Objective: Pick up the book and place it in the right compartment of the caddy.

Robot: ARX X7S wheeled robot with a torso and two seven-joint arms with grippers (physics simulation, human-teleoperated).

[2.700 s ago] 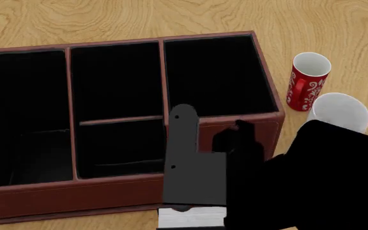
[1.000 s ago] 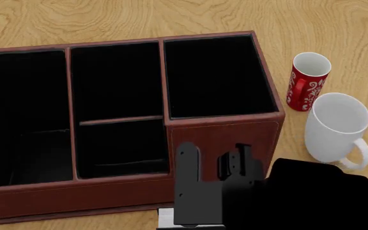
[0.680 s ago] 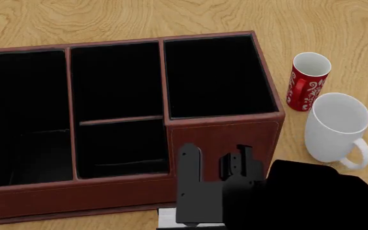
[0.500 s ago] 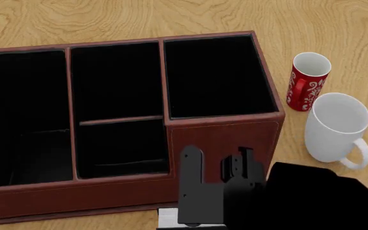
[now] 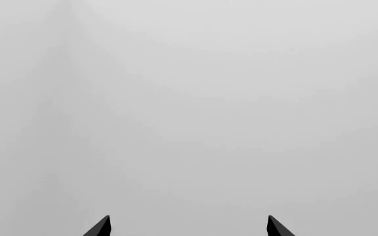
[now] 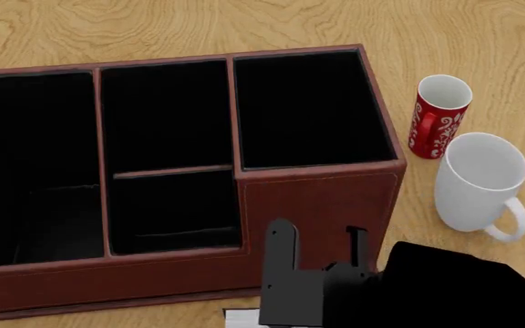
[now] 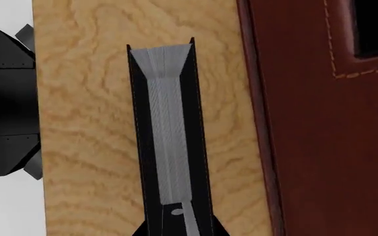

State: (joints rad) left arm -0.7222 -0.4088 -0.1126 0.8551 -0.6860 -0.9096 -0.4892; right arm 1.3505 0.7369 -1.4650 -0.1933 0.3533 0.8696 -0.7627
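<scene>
1. Leftmost on the wooden desk stands one caddy, reddish-brown with black lining, divided into four sections: a long one at its left end, two in the split middle, and the right compartment with the tallest walls.
2. Just in front of the caddy's near wall lies one book, resting on its spine with the white-grey page edge up; the head view shows only a pale sliver of it at the bottom edge.
3. Its long axis runs parallel to the caddy's front wall, near it but not touching.
4. Over it the right tool points down, its two fingers closed and gripping it; the right wrist view shows one finger overlapping the book's near end.
5. Right of the caddy stand two mugs: one red patterned mug and one larger white mug.
6. Apart from all this, the left tool shows two dark tips set wide, empty, against plain grey.
</scene>
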